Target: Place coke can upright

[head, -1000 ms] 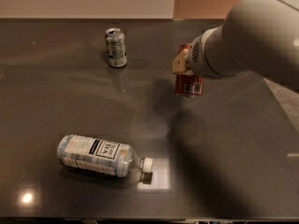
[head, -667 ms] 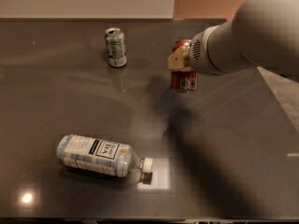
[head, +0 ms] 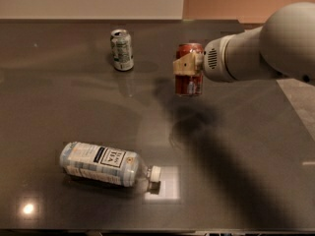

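The coke can [head: 189, 80], red with a silver end, stands upright in the camera view, right of the table's middle and toward the back. My gripper [head: 188, 65] comes in from the right on a large white arm and is shut on the can's upper half; a tan finger [head: 183, 65] shows across its front. The can's base is held clear above the dark tabletop.
A pale green-white can [head: 121, 49] stands upright at the back, left of the coke can. A clear labelled plastic bottle [head: 103, 163] lies on its side at the front left, cap pointing right. The dark table [head: 236, 146] ends at a wall behind.
The gripper and the coke can have moved a little left, and the can has turned from tilted to upright. The other can and the bottle have not moved.
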Action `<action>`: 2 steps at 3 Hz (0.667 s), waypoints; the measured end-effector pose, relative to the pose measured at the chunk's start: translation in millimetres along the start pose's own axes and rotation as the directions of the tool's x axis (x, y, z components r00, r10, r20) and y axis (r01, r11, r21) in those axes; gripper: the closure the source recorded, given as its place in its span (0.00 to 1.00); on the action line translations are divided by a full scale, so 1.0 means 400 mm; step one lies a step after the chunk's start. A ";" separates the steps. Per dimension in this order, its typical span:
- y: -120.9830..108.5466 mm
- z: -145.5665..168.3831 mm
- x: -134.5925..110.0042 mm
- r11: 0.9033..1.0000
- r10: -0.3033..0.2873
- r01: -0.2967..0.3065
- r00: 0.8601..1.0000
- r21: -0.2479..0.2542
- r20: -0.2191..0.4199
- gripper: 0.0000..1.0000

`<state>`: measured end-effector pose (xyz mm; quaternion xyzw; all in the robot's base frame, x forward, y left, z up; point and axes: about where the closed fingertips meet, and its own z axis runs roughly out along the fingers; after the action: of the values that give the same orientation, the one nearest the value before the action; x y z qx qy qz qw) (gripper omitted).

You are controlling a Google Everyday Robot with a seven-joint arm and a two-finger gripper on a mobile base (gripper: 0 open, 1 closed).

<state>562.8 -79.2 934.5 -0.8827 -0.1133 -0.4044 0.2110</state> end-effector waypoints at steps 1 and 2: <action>0.001 0.020 -0.017 0.995 -0.069 0.073 0.996 0.062 -0.057 1.00; 0.002 0.032 -0.025 0.981 -0.161 0.174 0.977 0.087 -0.138 1.00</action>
<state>565.2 -74.2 919.2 -0.8301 -0.1932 -0.4717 0.2263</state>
